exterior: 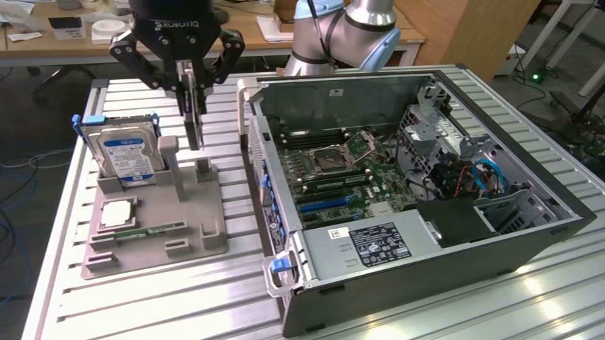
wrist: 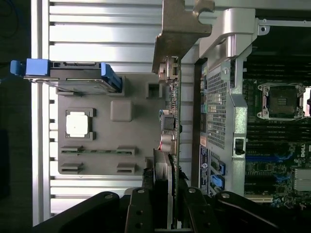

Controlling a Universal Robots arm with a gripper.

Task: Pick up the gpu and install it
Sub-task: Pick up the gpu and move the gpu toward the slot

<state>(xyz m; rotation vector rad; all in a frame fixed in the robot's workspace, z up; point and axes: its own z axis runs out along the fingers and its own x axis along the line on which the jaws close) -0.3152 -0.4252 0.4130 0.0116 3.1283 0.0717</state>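
Note:
My gripper point(exterior: 192, 79) is shut on the gpu point(exterior: 194, 113), a thin card that hangs upright and edge-on from the fingers, just above the grey post of the parts holder point(exterior: 151, 234). In the wrist view the gpu point(wrist: 176, 121) shows as a narrow green board. Its silver end bracket point(wrist: 182, 29) is at the far end and a black cooler sits near the gripper point(wrist: 167, 182). The card hangs between the holder and the wall of the open computer case point(exterior: 274, 177). The motherboard point(exterior: 331, 177) lies bare inside, with blue slots point(exterior: 326, 204) showing.
On the holder stand a hard drive with a blue-white label point(exterior: 127, 156), a square silver chip point(exterior: 115, 212) and a narrow memory stick point(exterior: 142, 232). The case's power supply point(exterior: 373, 244) and drive cage point(exterior: 454, 134) crowd its inside. All of this rests on a slatted metal table point(exterior: 170, 297).

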